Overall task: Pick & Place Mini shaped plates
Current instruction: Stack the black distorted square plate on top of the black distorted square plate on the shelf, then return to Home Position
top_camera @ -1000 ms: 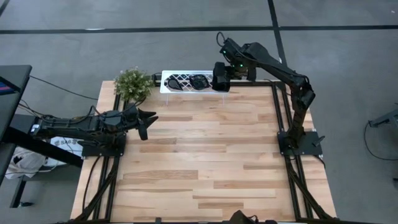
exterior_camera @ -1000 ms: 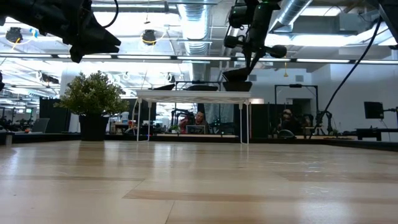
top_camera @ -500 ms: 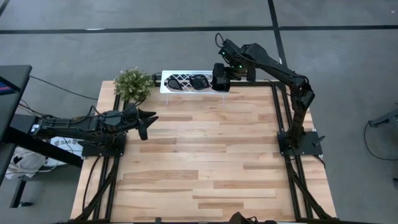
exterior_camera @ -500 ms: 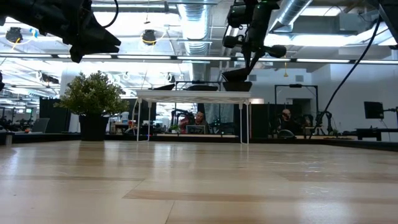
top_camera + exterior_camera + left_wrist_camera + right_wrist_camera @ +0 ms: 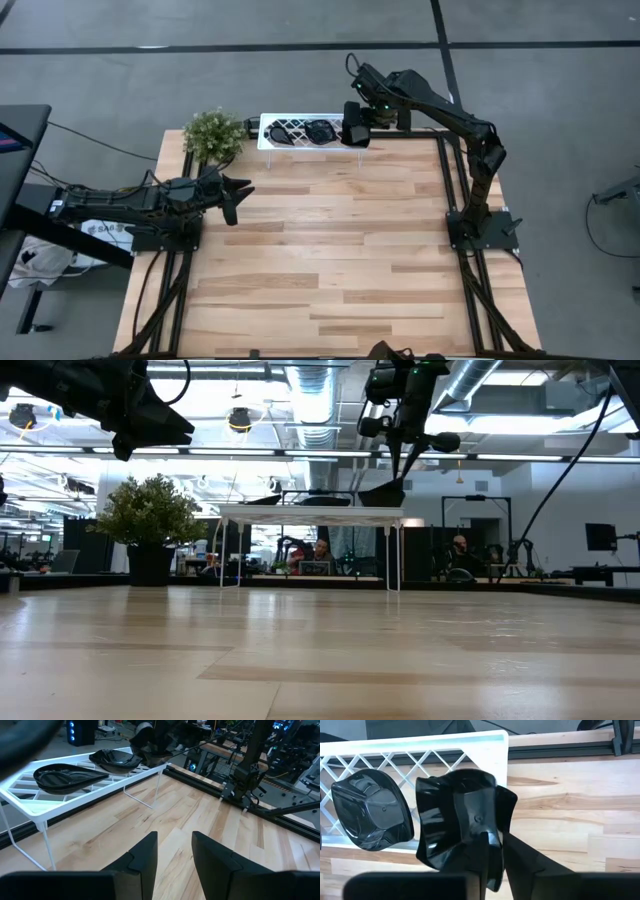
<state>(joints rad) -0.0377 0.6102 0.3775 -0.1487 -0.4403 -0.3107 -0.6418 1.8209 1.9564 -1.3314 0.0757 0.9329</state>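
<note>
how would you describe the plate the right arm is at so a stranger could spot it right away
Look to the white lattice rack at the table's far edge, beside the potted plant. At the rack's end away from the plant, the right pincer has a glossy black wavy-edged square plate between its fingers. Unlike the rounded bowl and teardrop dish lying flat, it is tilted up on edge.

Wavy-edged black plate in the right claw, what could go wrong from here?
1. The glossy black wavy-edged square plate hangs tilted, pinched only at one edge by the right claw, so it may slip out.
2. It is over the very end of the white lattice rack, so, if released, it could tip off the rim.
</note>
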